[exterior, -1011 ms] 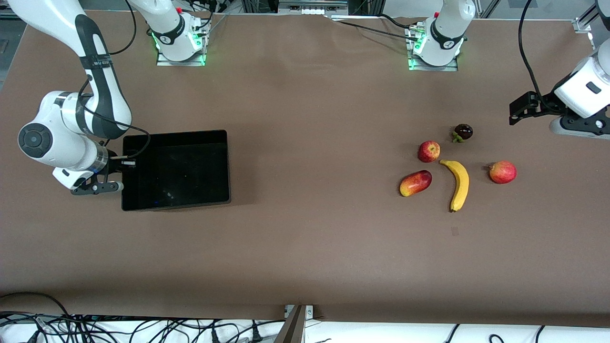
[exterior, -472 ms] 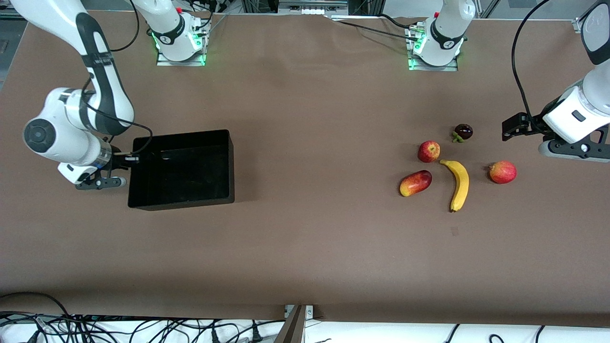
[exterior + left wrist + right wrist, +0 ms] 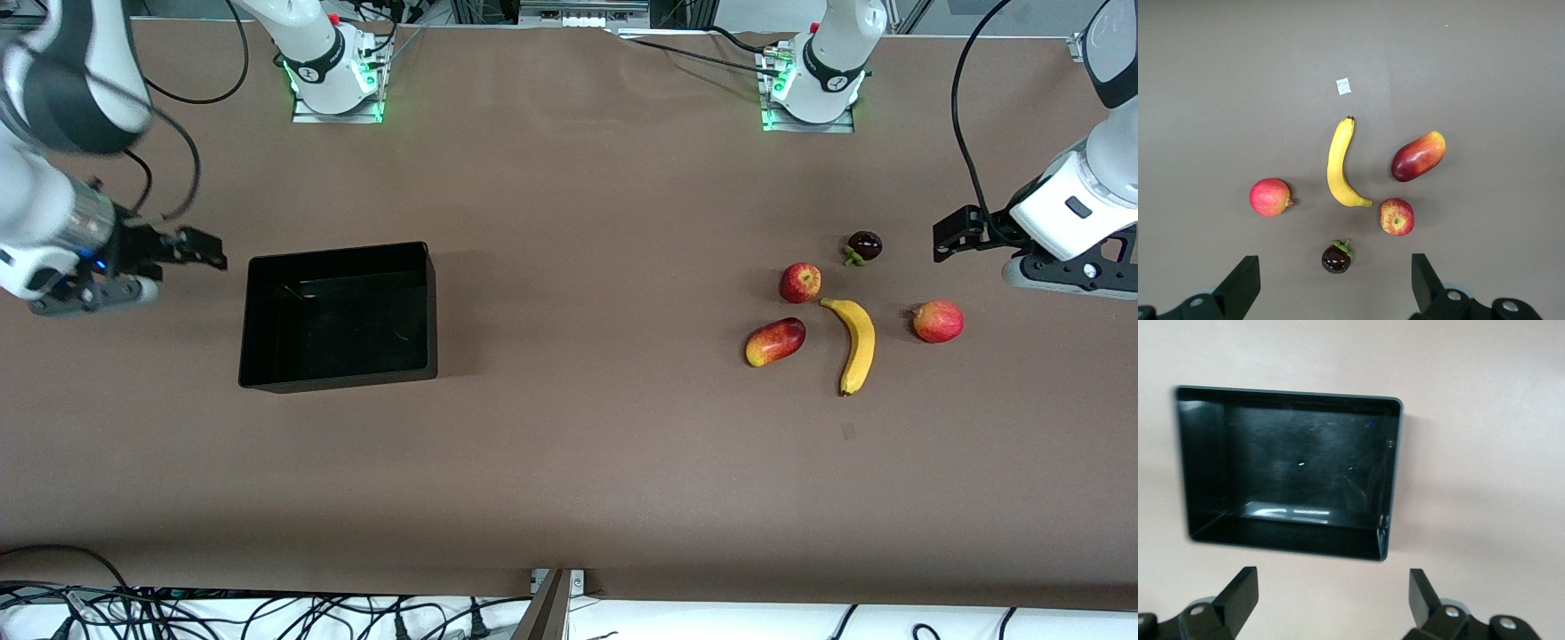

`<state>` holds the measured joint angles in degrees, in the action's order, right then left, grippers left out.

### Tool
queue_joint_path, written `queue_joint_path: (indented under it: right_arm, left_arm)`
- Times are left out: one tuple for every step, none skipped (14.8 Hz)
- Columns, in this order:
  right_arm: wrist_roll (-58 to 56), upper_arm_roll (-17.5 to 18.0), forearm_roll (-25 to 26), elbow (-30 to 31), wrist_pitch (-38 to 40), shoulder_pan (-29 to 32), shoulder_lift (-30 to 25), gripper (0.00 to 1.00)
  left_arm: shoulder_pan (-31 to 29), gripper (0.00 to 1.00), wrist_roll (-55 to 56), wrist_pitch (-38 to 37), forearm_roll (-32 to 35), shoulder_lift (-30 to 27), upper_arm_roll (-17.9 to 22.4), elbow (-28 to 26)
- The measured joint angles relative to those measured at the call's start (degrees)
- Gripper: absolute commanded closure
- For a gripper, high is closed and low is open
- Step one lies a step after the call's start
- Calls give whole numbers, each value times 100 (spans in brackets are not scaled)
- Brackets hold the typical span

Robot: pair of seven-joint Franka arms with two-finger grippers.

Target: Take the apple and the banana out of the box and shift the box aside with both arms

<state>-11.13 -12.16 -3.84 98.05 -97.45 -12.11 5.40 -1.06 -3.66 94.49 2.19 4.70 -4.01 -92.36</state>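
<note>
table (image 3: 569,462) brown, matte | box (image 3: 338,316) | banana (image 3: 858,342) | cables at edge

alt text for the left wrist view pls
Five toy fruits lie apart on a brown table under the open left pincer: a yellow banana in the middle, with an apple, mango, pomegranate and dark mangosteen around it.
</note>
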Motion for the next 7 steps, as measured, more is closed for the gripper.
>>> queue_joint_path:
  right_arm:
    - [15, 36, 10, -221, 307, -6, -75, 0]
    - [72, 49, 33, -374, 556, -7, -131, 0]
    - [169, 52, 59, -447, 714, -7, -190, 0]
    - [220, 55, 70, -440, 795, -7, -263, 0]
    - [237, 57, 76, -403, 842, -7, -345, 0]
    - [241, 62, 77, -355, 877, -6, -416, 0]
    - [242, 81, 78, -318, 892, -5, -466, 0]
  left_arm:
    - [2, 0, 0, -2, 0, 0, -16, 0]
    - [5, 0, 0, -3, 0, 1, -32, 0]
    - [5, 0, 0, -3, 0, 1, -44, 0]
    - [6, 0, 1, -3, 0, 1, -50, 0]
    - [6, 0, 1, -3, 0, 1, -50, 0]
    - [6, 0, 1, -4, 0, 1, -50, 0]
    - [6, 0, 1, -4, 0, 1, -50, 0]
